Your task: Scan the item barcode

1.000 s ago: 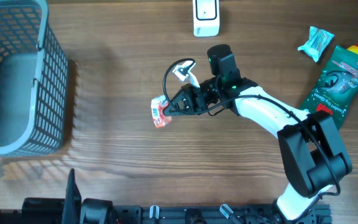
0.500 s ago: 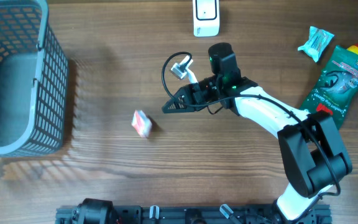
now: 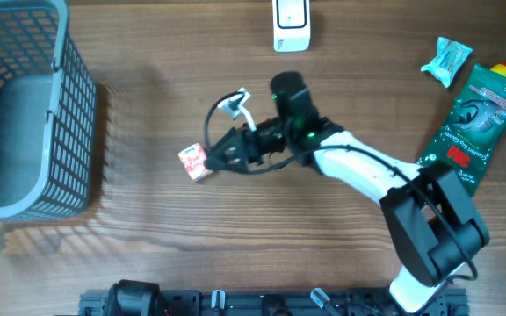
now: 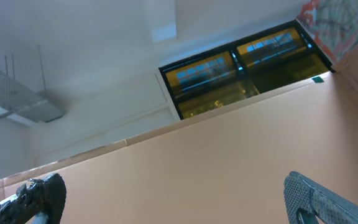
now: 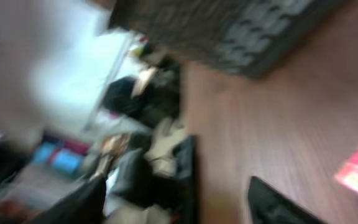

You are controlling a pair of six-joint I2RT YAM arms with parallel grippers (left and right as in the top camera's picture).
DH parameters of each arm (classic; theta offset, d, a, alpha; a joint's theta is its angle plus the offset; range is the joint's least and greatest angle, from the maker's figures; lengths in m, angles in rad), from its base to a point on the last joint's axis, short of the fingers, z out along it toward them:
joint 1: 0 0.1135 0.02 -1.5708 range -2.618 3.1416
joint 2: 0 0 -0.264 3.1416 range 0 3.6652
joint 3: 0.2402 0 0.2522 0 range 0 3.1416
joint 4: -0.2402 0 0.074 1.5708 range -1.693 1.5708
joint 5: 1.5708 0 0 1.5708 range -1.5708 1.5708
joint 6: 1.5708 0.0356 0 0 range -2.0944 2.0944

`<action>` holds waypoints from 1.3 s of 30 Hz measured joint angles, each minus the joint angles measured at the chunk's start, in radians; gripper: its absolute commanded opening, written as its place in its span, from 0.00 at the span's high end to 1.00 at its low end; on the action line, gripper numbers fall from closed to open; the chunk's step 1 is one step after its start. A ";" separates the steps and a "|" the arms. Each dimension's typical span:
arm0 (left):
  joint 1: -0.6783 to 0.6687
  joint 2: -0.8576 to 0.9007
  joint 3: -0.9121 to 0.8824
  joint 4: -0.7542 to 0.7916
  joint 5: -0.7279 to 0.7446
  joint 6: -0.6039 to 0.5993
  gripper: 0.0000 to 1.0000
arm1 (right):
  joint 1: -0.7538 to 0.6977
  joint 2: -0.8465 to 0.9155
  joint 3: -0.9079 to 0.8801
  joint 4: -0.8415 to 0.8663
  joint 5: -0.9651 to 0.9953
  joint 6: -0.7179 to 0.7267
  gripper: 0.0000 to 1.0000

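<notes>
Here the right arm reaches from its base at the near right edge of the wooden table (image 3: 148, 228) diagonally toward the middle. Its white forearm lies low and nearly level, with a looped cable arching over the wrist. The right gripper (image 3: 211, 156) points toward the grey mesh basket (image 3: 77, 96) at the far left. Its jaws are spread, and in the blurred wrist view the two dark fingers (image 5: 272, 202) stand well apart with some wood, the table's edge and clutter beyond it between them.

The small red-and-white packet (image 3: 193, 161) lies flat on the table well below the fingertips, on the basket side, and is not clasped. No fingertip touches it. It is well apart from the white scanner (image 3: 291, 25) at the far edge.

The left gripper (image 4: 176, 199) is tilted up toward a wall and ceiling, its fingers wide apart and holding nothing.
</notes>
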 measured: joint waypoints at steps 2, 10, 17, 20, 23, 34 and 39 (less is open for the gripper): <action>0.000 0.000 -0.005 0.000 0.000 0.000 0.00 | 0.016 -0.002 0.000 -0.109 0.203 -0.010 0.33; 0.000 0.000 -0.005 -0.006 0.000 0.000 0.00 | 0.011 0.013 0.003 -0.183 0.615 -0.060 0.33; 0.000 0.000 -0.005 -0.013 0.000 0.000 0.00 | 0.023 0.211 0.083 -0.156 0.689 -0.068 0.36; 0.000 0.000 -0.005 -0.012 0.000 0.000 0.00 | 0.045 0.233 0.097 -0.149 0.686 -0.068 0.36; 0.000 0.000 -0.005 -0.013 0.000 0.000 0.00 | 0.076 0.234 0.110 -0.148 0.686 -0.068 0.36; 0.000 0.000 -0.005 -0.026 0.000 0.000 0.00 | 0.142 0.247 0.116 -0.137 0.705 -0.065 0.46; 0.000 0.000 -0.005 -0.026 0.000 0.000 0.00 | 0.160 0.294 0.151 -0.122 0.711 -0.035 0.56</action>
